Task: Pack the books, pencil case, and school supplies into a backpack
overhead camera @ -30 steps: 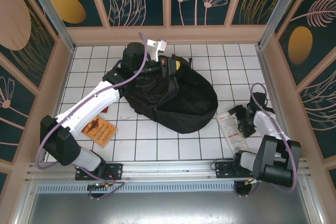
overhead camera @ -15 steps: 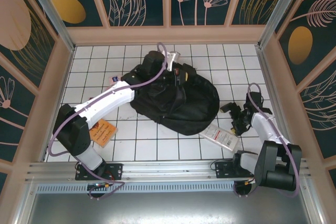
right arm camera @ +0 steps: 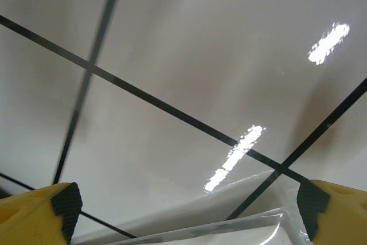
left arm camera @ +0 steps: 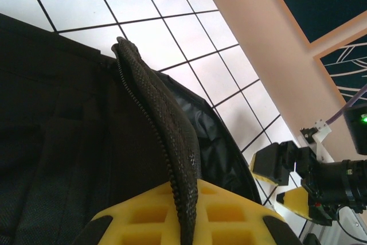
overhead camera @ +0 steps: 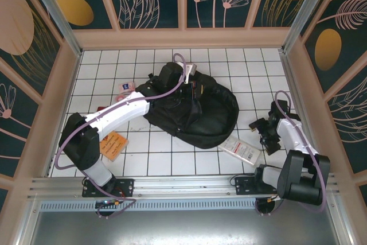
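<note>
Backpack (overhead camera: 213,114) interior partly hidden in folds; left end effector (left arm camera: 184,222) pinches its zip edge, right end effector (right arm camera: 188,207) spread wide.

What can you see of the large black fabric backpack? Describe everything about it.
The large black fabric backpack lies slumped in the middle of the white gridded table, soft and creased. The left hand is shut on its woven, zip-lined rim, holding it up so shiny dark lining shows inside. The left arm reaches across it.
</note>
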Action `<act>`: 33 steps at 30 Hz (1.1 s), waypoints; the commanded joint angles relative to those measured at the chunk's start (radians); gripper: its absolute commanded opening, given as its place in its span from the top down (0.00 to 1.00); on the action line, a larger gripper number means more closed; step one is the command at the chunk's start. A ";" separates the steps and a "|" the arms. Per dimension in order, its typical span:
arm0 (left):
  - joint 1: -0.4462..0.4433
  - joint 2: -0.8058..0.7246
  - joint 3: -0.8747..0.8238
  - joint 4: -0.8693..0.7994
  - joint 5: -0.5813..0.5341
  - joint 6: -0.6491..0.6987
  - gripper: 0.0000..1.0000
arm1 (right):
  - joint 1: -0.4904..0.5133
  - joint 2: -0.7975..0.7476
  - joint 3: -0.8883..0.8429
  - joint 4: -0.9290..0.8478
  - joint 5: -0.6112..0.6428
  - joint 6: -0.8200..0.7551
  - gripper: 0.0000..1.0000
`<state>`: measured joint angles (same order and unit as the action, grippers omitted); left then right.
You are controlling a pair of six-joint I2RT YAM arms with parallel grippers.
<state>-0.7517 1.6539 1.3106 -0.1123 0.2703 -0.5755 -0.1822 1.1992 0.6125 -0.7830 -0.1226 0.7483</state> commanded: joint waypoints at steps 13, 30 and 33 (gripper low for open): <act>0.011 -0.005 0.029 0.003 0.001 0.009 1.00 | 0.051 -0.010 -0.020 0.185 -0.514 0.046 0.06; 0.021 -0.019 0.007 0.020 -0.019 -0.034 1.00 | 0.024 0.110 0.137 0.079 -0.253 -0.098 0.05; 0.021 -0.013 0.014 0.020 -0.010 -0.033 1.00 | 0.021 0.069 0.045 0.109 -0.320 -0.109 0.05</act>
<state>-0.7368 1.6539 1.3113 -0.1120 0.2527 -0.5961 -0.1555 1.3098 0.7231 -0.6346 -0.4278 0.6712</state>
